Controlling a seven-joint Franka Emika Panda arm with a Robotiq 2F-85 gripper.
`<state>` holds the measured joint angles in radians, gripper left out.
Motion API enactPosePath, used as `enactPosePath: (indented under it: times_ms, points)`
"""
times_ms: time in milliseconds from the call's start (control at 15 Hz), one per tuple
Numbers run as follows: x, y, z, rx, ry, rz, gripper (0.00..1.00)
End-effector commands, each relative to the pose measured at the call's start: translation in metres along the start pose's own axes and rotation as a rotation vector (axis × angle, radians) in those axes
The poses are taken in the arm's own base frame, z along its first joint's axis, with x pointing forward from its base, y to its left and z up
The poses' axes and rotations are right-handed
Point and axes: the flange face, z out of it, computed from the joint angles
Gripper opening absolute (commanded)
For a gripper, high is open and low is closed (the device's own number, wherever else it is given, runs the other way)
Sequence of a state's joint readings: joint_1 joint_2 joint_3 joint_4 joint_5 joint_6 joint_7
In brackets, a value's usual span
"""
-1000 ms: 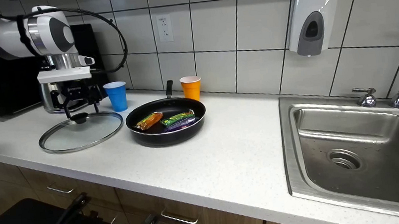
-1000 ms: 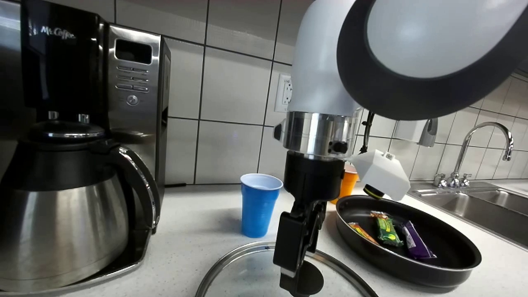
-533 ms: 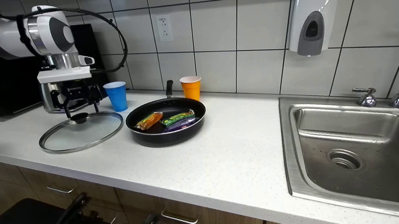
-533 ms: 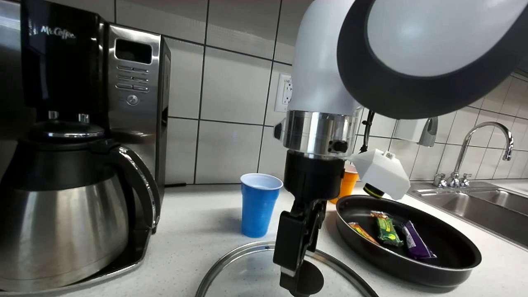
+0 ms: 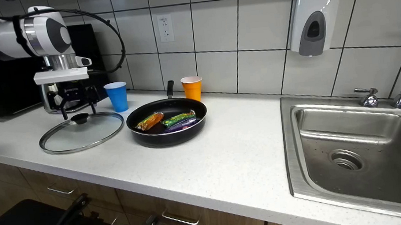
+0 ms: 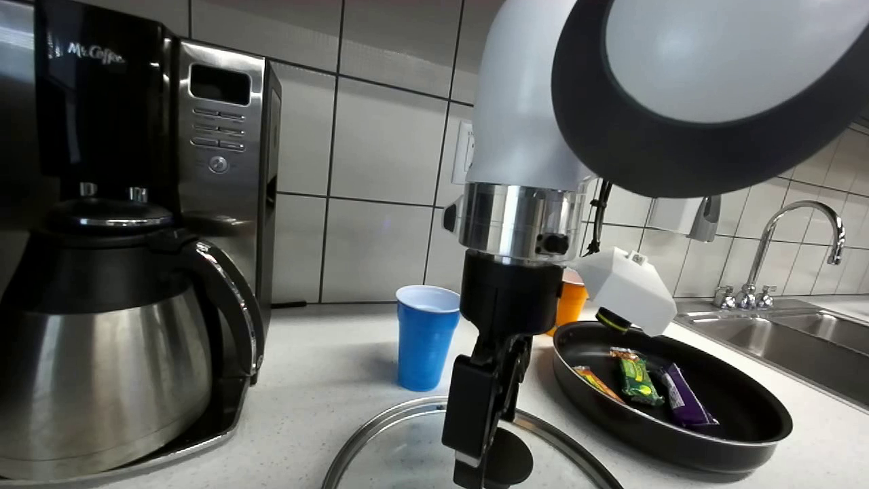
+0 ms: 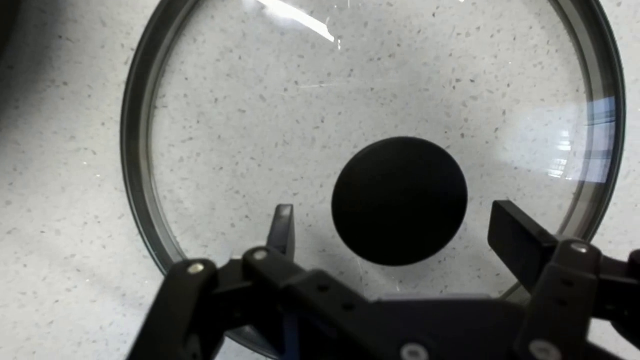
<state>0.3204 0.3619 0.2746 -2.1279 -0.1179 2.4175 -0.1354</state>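
Filling the left of an exterior view, the coffee maker (image 6: 149,176) pairs glossy black plastic with brushed steel and carries white "Mr. Coffee" lettering at upper left; right of it stands a tapered blue plastic cup (image 6: 426,346). At bottom centre, the round, clear, metal-rimmed lid (image 6: 400,449) lies flat on the speckled white bench (image 6: 333,367), beneath the black tool (image 7: 392,207), whose jaws stand wide either side of the smooth, round knob (image 7: 400,192), a gap on each side in the wrist view. Farther right, a dark, shallow pan (image 6: 736,384) holds shiny orange, green and purple wrappers (image 6: 638,377), their print too small to read; at the right edge sits a steel sink (image 6: 757,333).
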Motion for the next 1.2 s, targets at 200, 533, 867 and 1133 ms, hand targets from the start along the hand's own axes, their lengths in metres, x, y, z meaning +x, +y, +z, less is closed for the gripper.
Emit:
enactPosePath:
  times_ms: [200,533,867,1133]
  points:
    - [-0.001,-0.009,-0.003,-0.004,-0.010,-0.016,1.00]
    - [-0.005,-0.009,-0.001,-0.008,-0.018,-0.010,1.00]
    - [-0.007,-0.009,0.001,-0.004,-0.018,-0.007,1.00]
    - [-0.009,-0.009,0.003,-0.003,-0.021,-0.008,1.00]
